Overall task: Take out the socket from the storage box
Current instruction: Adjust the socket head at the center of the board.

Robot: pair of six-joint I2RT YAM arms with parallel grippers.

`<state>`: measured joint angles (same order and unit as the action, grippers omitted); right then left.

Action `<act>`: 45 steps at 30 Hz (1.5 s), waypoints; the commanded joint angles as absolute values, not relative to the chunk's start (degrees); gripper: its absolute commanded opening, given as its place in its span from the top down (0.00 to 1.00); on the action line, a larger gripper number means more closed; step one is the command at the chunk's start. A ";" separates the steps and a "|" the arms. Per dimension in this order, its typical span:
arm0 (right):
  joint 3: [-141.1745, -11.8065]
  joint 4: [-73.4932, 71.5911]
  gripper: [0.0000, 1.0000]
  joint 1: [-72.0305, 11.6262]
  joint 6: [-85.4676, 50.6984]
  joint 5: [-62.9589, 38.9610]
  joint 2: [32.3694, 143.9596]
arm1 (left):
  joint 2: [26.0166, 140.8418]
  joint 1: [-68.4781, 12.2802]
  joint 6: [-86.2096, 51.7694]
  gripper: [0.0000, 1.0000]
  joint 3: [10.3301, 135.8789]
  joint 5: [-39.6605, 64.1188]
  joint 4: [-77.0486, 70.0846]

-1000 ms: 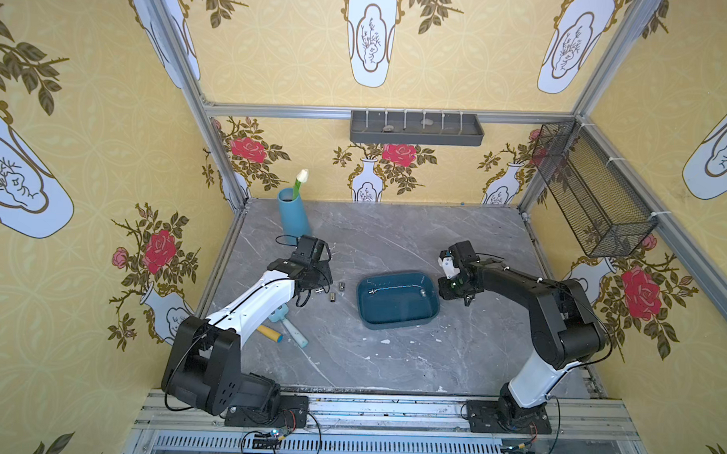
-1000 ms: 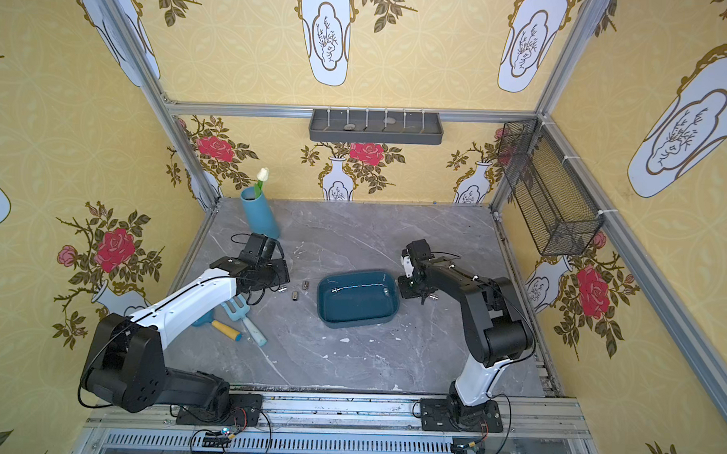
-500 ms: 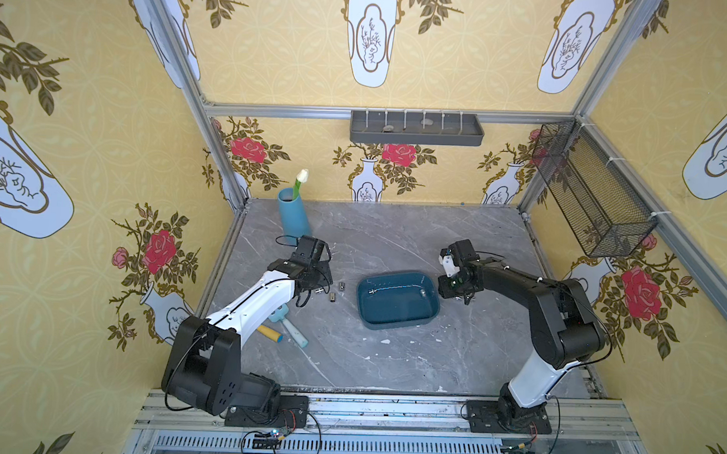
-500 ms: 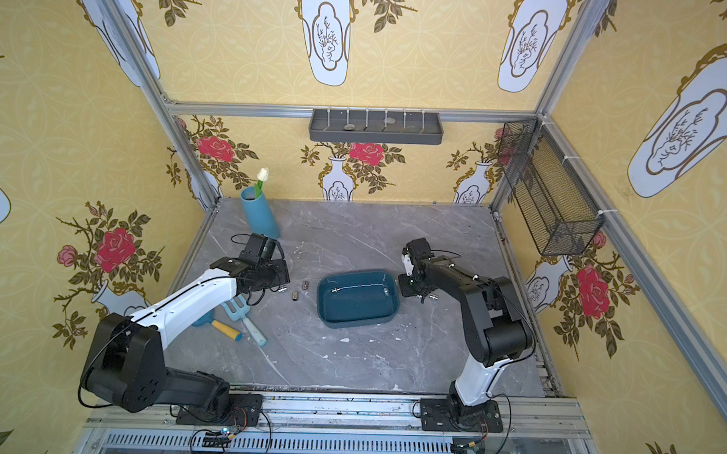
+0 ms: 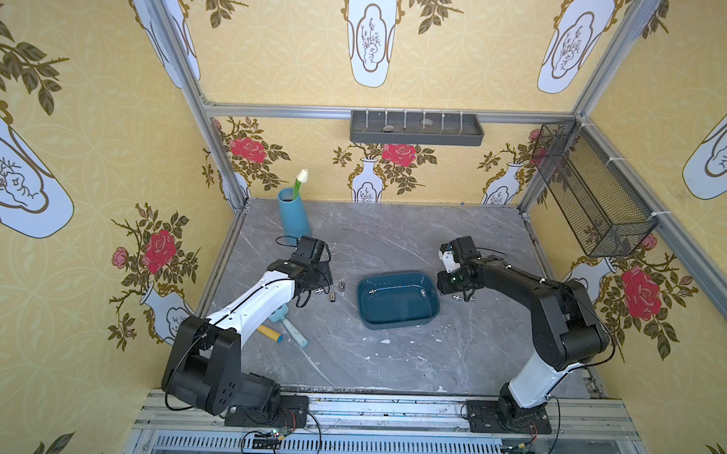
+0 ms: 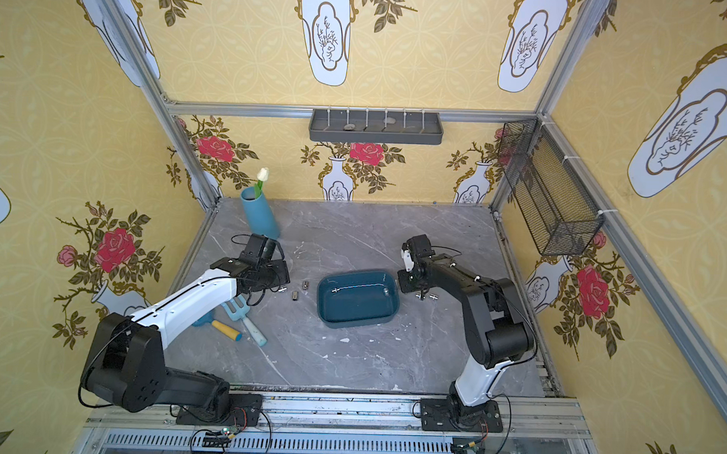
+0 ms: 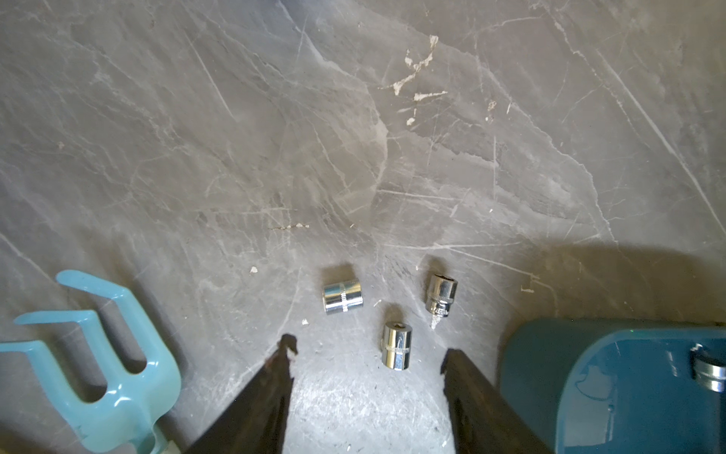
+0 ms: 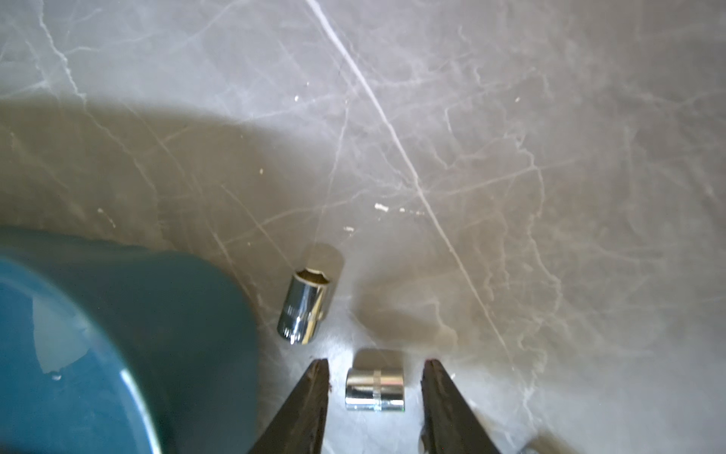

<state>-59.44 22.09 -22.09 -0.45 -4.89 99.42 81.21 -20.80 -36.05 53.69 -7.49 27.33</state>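
Observation:
The storage box (image 5: 391, 322) is a dark teal tub in the middle of the table, seen in both top views. Two chrome sockets lie inside it, one at each side (image 5: 372, 292) (image 5: 423, 292). My right gripper (image 8: 376, 363) is open just right of the box, low over the table. A socket (image 8: 375, 389) lies on its side between the fingers with a gap on each side. Another socket (image 8: 308, 310) lies next to the box wall (image 8: 157, 314). My left gripper (image 7: 370, 348) is open left of the box, holding nothing, with three sockets (image 7: 342, 296) (image 7: 396, 346) (image 7: 440, 293) on the table before it.
A teal toy fork (image 7: 98, 373) and a yellow-handled tool (image 5: 268, 333) lie under the left arm. A blue vase with a flower (image 5: 293, 213) stands at the back left. A grey tray (image 5: 415, 128) and a wire basket (image 5: 591, 194) hang on the walls.
My right gripper has opened a little and is now closing around a socket that lies on the table right of the box. The left arm has not moved.

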 commanded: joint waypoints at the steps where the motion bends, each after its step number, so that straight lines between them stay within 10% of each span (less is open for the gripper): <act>1: -60.63 21.35 0.58 -22.15 -0.99 -5.68 100.92 | 81.23 -20.81 -35.99 0.34 53.26 -7.31 26.72; 18: -60.42 21.28 0.76 -22.24 0.18 -7.47 102.54 | 81.82 -20.74 -36.03 0.34 53.44 -7.20 26.54; 45: -56.62 24.35 0.78 -22.65 -5.51 -4.72 98.31 | 82.27 -20.74 -36.04 0.34 53.97 -5.74 26.37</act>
